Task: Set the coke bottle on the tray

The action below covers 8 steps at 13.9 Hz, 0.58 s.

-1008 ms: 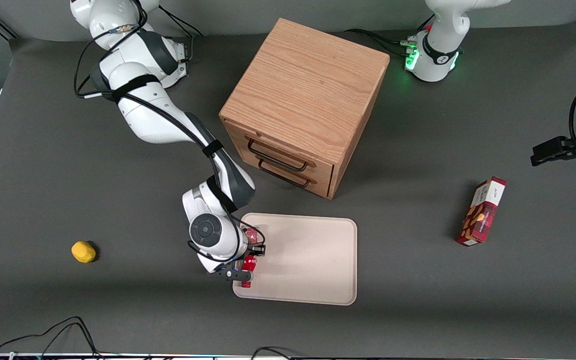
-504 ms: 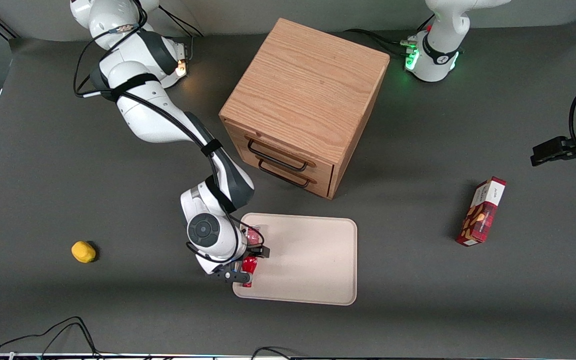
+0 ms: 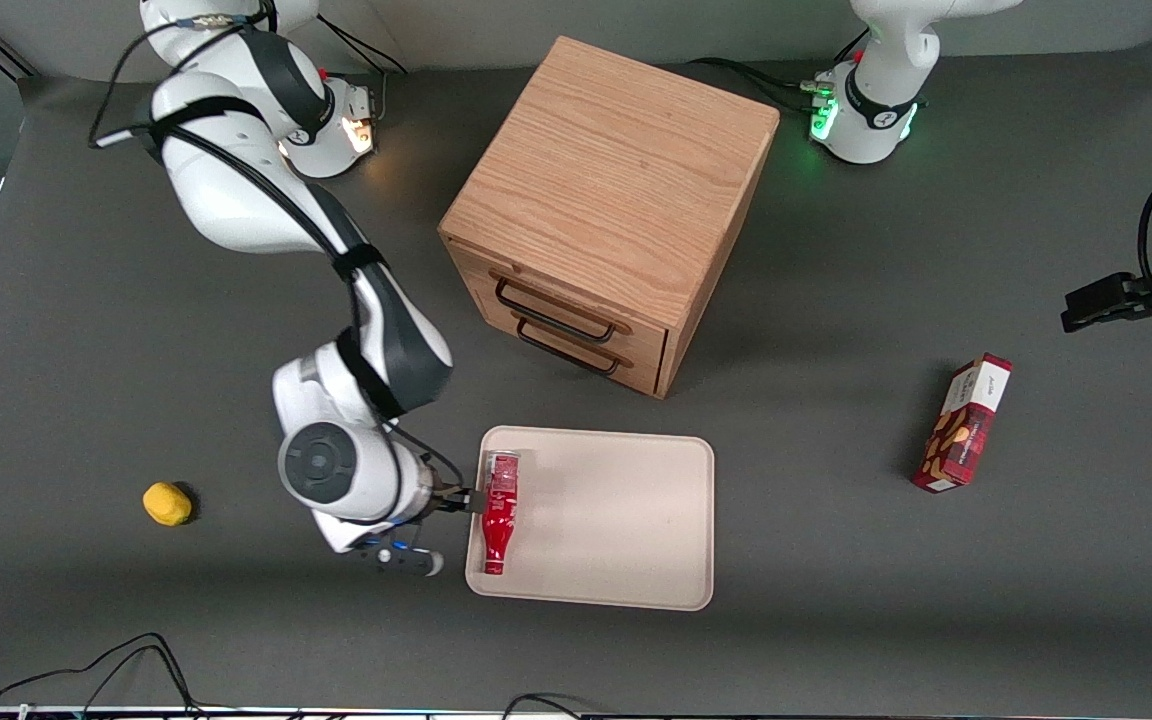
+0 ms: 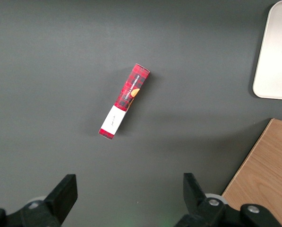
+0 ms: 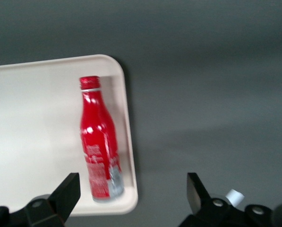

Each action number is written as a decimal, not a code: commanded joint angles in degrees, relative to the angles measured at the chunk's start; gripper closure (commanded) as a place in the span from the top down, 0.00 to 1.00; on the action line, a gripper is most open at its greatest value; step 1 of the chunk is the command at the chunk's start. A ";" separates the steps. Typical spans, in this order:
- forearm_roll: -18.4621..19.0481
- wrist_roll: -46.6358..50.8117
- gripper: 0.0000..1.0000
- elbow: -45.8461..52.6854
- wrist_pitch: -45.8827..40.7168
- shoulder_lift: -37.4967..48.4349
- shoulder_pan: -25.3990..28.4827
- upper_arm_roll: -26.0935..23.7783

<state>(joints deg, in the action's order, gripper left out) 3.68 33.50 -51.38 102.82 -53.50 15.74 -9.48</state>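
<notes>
The coke bottle (image 3: pixel 499 515) lies flat on the beige-pink tray (image 3: pixel 616 520), along the tray's short rim toward the working arm's end, cap pointing toward the front camera. My gripper (image 3: pixel 433 530) is open and empty, just off the tray beside that rim, raised above the table. In the right wrist view the bottle (image 5: pixel 97 142) lies inside the tray's rounded corner (image 5: pixel 32 132), and my gripper (image 5: pixel 132 189) stands wide open with nothing between its fingers. A corner of the tray also shows in the left wrist view (image 4: pixel 275 52).
A wooden two-drawer cabinet (image 3: pixel 616 190) stands farther from the front camera than the tray. A red snack box (image 3: pixel 964 423) lies toward the parked arm's end, also in the left wrist view (image 4: pixel 125 100). A small yellow object (image 3: pixel 167 503) lies toward the working arm's end.
My gripper let go of the bottle, opened and drew back off the tray toward the working arm's end. The bottle now lies free on the tray.
</notes>
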 commanded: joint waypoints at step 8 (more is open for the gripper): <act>-0.95 -17.59 1.00 -49.14 0.19 46.45 -33.12 -15.81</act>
<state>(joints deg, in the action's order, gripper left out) 3.67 19.27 -89.07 101.01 -16.58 -10.96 -21.49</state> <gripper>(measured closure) 0.000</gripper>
